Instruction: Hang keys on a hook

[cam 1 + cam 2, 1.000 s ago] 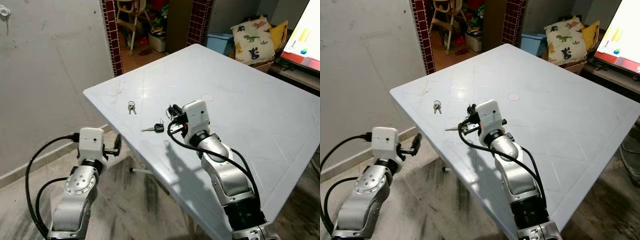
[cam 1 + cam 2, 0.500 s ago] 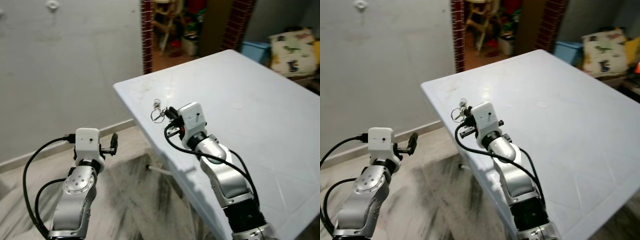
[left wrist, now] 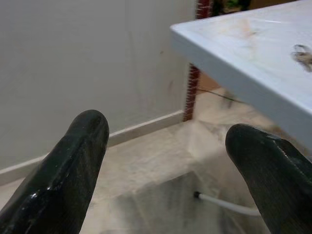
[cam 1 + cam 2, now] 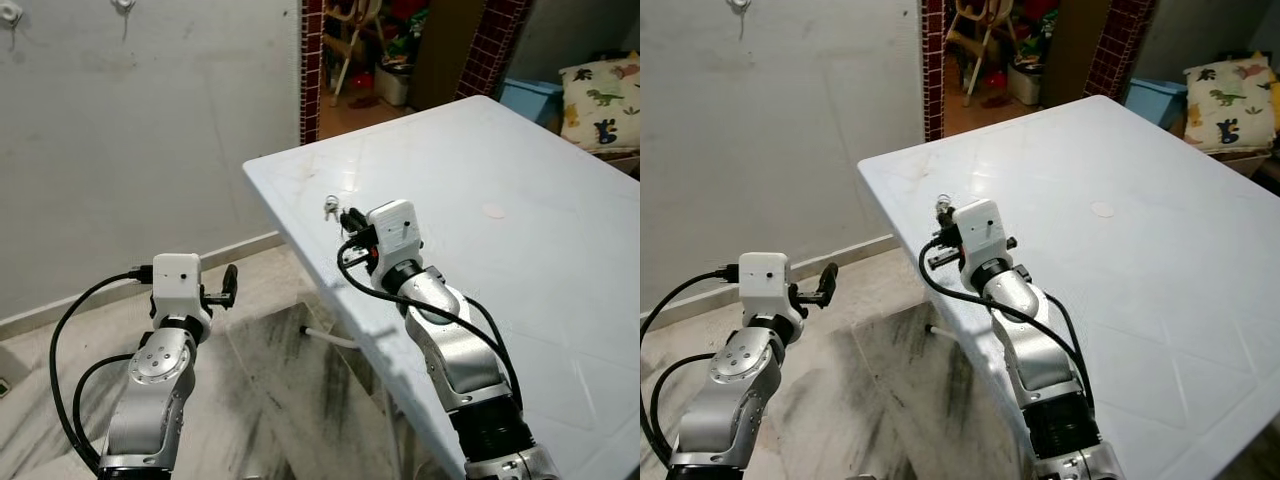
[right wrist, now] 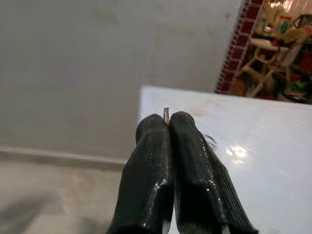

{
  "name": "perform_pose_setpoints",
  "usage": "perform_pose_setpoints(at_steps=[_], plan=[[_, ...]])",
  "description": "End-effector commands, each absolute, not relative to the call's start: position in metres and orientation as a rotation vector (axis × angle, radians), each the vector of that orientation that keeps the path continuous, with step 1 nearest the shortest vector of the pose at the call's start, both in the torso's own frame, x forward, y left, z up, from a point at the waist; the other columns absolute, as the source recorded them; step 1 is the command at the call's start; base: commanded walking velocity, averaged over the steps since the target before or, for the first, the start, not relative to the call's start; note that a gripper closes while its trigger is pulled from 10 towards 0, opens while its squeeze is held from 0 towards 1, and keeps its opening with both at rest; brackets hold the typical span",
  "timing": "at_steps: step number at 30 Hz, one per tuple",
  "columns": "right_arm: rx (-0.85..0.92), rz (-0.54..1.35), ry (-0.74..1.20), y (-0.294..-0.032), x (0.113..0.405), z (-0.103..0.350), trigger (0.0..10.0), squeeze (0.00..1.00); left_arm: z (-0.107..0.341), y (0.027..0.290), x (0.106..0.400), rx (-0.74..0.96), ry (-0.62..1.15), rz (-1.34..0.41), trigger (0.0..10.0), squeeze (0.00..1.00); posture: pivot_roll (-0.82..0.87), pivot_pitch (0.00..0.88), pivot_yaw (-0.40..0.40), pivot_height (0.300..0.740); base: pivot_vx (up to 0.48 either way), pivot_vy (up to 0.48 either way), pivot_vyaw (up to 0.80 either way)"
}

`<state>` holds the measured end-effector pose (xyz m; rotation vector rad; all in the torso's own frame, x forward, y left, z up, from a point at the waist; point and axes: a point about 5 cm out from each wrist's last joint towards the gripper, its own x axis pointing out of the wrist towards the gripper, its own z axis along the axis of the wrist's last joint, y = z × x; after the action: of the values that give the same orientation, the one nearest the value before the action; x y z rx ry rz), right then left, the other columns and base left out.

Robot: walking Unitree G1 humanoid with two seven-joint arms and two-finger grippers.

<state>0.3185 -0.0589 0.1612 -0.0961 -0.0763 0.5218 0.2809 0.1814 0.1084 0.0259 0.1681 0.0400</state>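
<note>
Up on the wall at the far left, two small white hooks [image 4: 10, 12] now sit at the top edge of the head view. A second ago there was one, so the camera has swung toward the wall; the hooks themselves have not moved.

Below them the left gripper [image 4: 228, 283] hangs out over the floor, clear of the table [image 4: 520, 180]. Its fingers are spread wide with nothing between them.

Further right, near the table's corner, a small bunch of keys [image 4: 331, 206] lies on the white top where it lay before, untouched.

Just beside that bunch is the right gripper [image 4: 348, 222], raised well above the table edge. A second ago a black-headed key lay on the table in front of it; that spot is now hidden behind the gripper. In the right wrist view the fingers [image 5: 151, 146] are pressed tight together with a thin sliver of metal, another key [image 5: 166, 114], poking out between their tips. The rest of the key is hidden by the fingers.

So the pick-up looks done and the carry has begun. The hooks are well apart from the gripper, high on the wall, so the robot probably has to step closer and lift the arm. With so thin a pinch, the key could twist or slip on the way.
</note>
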Motion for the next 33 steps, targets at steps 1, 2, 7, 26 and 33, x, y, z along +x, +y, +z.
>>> perform_pose_setpoints(at_steps=[1, 2, 7, 26, 33], plan=[[-0.086, 0.501, -0.092, -0.066, 0.32, 0.165, 10.0, 0.0, 0.107, 0.177, 0.282, 0.014, 0.178, 0.025, 10.0, 0.0, 0.07, 0.0, -0.025, 0.74, 0.0, 0.48, 0.0], [-0.086, 0.501, -0.092, -0.066, 0.32, 0.165, 10.0, 0.0, 0.107, 0.177, 0.282, 0.014, 0.178, 0.025, 10.0, 0.0, 0.07, 0.0, -0.025, 0.74, 0.0, 0.48, 0.0], [-0.084, 0.442, -0.102, -0.069, 0.323, 0.166, 10.0, 0.0, 0.108, 0.178, 0.284, 0.023, 0.177, 0.017, 10.0, 0.0, 0.07, 0.0, -0.019, 0.74, 0.0, 0.48, 0.0], [-0.055, 0.237, -0.051, -0.098, 0.33, 0.155, 10.0, 0.0, 0.113, 0.195, 0.287, 0.064, 0.171, 0.054, 10.0, 0.0, 0.08, 0.0, -0.011, 0.74, 0.0, 0.48, 0.0], [-0.09, 0.22, -0.061, -0.111, 0.327, 0.149, 10.0, 0.0, 0.116, 0.208, 0.286, 0.09, 0.14, 0.086, 10.0, 0.0, 0.08, 0.0, -0.013, 0.74, 0.0, 0.396, 0.0]])
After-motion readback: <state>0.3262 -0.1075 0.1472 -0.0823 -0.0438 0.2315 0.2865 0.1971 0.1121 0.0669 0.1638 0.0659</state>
